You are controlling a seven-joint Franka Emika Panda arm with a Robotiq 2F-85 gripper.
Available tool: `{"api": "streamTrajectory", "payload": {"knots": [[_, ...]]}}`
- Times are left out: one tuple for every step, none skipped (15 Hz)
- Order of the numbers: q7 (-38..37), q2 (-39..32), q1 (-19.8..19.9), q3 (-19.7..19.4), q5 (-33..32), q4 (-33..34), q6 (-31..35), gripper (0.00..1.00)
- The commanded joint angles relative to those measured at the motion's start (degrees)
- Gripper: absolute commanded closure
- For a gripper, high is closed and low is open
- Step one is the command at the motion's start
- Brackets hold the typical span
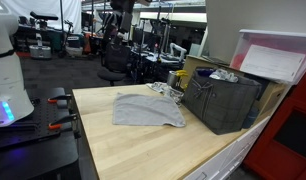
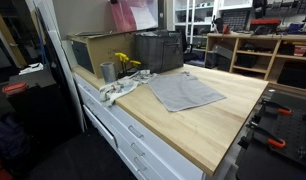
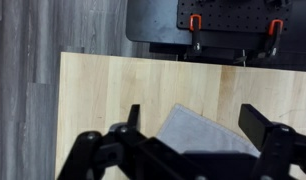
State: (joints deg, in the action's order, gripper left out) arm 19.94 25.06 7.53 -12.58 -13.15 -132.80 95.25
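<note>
The hand (image 3: pixel 195 117) hangs above the desk (image 3: pixel 113 85) with its two fingers spread wide and nothing between them. A corner of the grey cloth (image 3: pixel 189 136) lies straight below the gap. Judging from that, a good grasp would come straight down over the corner or an edge rather than the flat middle, since a thin sheet gives the fingers little to bite on. The fingertips would need to go low enough to brush the wood and pinch up a fold, without pressing hard into the top. Closing slowly would let the fabric bunch instead of sliding away. The cloth (image 2: pixel 186 91) is a plain grey, roughly rectangular sheet, spread nearly flat with a few soft wrinkles and one edge slightly turned. It lies about mid-desk (image 1: pixel 146 110), apart from the front edge. A dark tote bag (image 2: pixel 158 50) stands behind it, near but not clearly touching. Beside the bag are a metal cup (image 2: pixel 107 72), some yellow flowers (image 2: pixel 124 62) and a crumpled rag (image 2: pixel 118 90), which reaches close to the cloth's corner. It looks limp and light, likely to drape and drag when lifted.
</note>
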Motion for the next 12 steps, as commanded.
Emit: {"api": "streamTrajectory", "payload": {"knots": [[-1.56,-1.89,-0.66,0.27,1.01,-0.48,4.15,0.0],[-1.88,-3.13,-1.08,0.1,2.43,-0.4,6.87,0.0],[-1.8,-4.39,-1.51,-0.24,4.72,-0.26,9.62,0.0],[-2.67,-6.51,-1.75,-0.15,6.63,0.04,13.42,0.0],[-3.02,-8.58,-1.98,-0.09,8.61,0.49,16.68,0.0],[-3.25,-11.51,-2.21,0.04,10.41,1.23,20.35,0.0],[-3.34,-13.9,-2.35,0.14,12.2,1.77,23.34,0.0],[-3.12,-16.79,-2.48,0.1,14.18,2.39,26.29,0.0],[-2.86,-19.64,-2.48,0.16,16.25,3.13,28.69,0.0],[-2.83,-22.66,-2.35,0.31,18.25,4.11,30.79,0.0],[-2.84,-25.25,-2.16,0.56,20.38,5.02,32.34,0.0],[-3.33,-27.9,-1.84,0.91,22.38,6.06,33.45,0.0]]}}
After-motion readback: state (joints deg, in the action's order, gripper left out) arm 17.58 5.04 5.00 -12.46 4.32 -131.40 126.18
